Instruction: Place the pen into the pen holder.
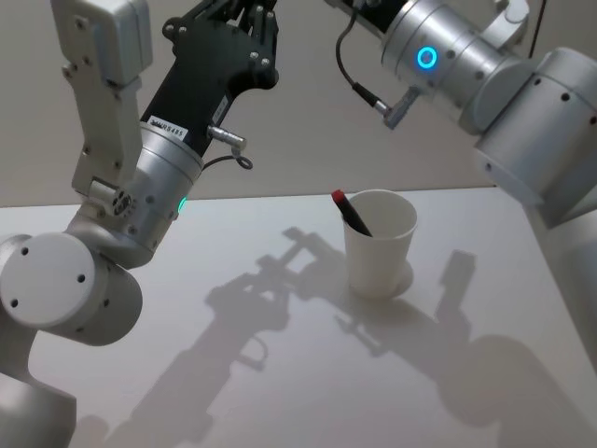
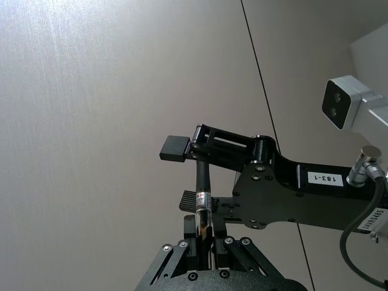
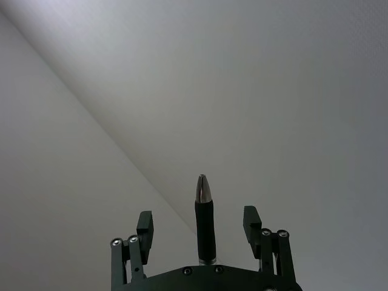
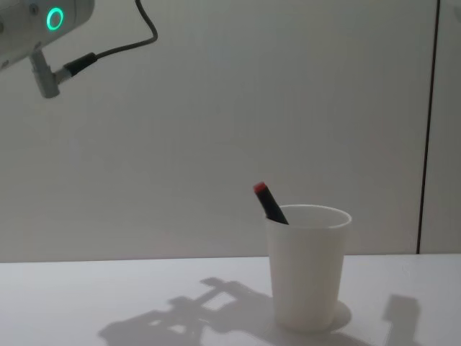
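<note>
Item: black pen with a silver tip (image 2: pixel 203 182), held high in the air, clamped in the left pincer (image 2: pixel 201 239). Right pincer (image 3: pixel 198 219): fingers apart either side of the tip, not touching.

Plain white tapered paper cup (image 1: pixel 381 245): upright near the white desk's (image 1: pixel 233 392) far edge, right of centre, holding a red-capped dark pen (image 1: pixel 351 213).

Step, as judged: transfer between pincers. Next: right pincer closes, left lets go, pen is carried down over the cup.

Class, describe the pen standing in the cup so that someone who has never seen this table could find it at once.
Start at the white table and find the white paper cup standing on it. Leaning against the cup's rim on the robot's left side is a dark pen, tilted, with its upper end poking out above the rim. Its red tip sets it apart from all the white around it.
</note>
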Robot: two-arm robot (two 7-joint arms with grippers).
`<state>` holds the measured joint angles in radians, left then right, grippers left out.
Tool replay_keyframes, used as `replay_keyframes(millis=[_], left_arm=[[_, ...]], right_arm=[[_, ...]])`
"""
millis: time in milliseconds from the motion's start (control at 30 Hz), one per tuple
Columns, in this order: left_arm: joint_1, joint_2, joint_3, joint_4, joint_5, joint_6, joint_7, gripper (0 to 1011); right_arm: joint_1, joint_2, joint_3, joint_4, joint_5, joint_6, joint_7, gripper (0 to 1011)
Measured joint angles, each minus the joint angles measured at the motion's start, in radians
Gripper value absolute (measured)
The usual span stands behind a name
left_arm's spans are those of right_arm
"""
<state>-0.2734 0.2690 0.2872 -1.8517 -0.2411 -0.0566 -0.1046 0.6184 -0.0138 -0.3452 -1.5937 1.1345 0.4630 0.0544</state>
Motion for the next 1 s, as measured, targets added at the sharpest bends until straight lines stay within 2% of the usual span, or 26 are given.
replay_keyframes(millis=[133,267,300,367,533,600,633,733,867,1000], left_arm=[[0.0,0.0,0.0,0.0,0.0,0.0,0.0,159],[0.0,0.0,0.0,0.0,0.0,0.0,0.0,159],[0.0,0.0,0.0,0.0,0.0,0.0,0.0,159],[0.0,0.0,0.0,0.0,0.0,0.0,0.0,157],[0.0,0.0,0.0,0.0,0.0,0.0,0.0,159],[0.0,0.0,0.0,0.0,0.0,0.0,0.0,158],[0.0,0.0,0.0,0.0,0.0,0.0,0.0,159],[0.0,0.0,0.0,0.0,0.0,0.0,0.0,159],[0.0,0.0,0.0,0.0,0.0,0.0,0.0,158],[0.0,0.0,0.0,0.0,0.0,-0.001,0.0,158]], right_arm=[[0.001,-0.001,-0.003,0.003,-0.002,-0.001,0.001,841],[0.002,-0.001,-0.005,0.005,-0.003,-0.002,0.002,773],[0.003,-0.001,-0.006,0.006,-0.003,-0.003,0.002,714],[0.003,-0.002,-0.006,0.006,-0.004,-0.003,0.002,677],[0.004,-0.002,-0.008,0.008,-0.004,-0.003,0.003,487],[0.004,-0.002,-0.008,0.009,-0.004,-0.003,0.003,446],[0.004,-0.002,-0.008,0.009,-0.005,-0.004,0.003,387],[0.004,-0.002,-0.009,0.009,-0.005,-0.004,0.004,328],[0.004,-0.003,-0.009,0.01,-0.006,-0.004,0.004,166],[0.005,-0.003,-0.009,0.01,-0.007,-0.005,0.004,132]])
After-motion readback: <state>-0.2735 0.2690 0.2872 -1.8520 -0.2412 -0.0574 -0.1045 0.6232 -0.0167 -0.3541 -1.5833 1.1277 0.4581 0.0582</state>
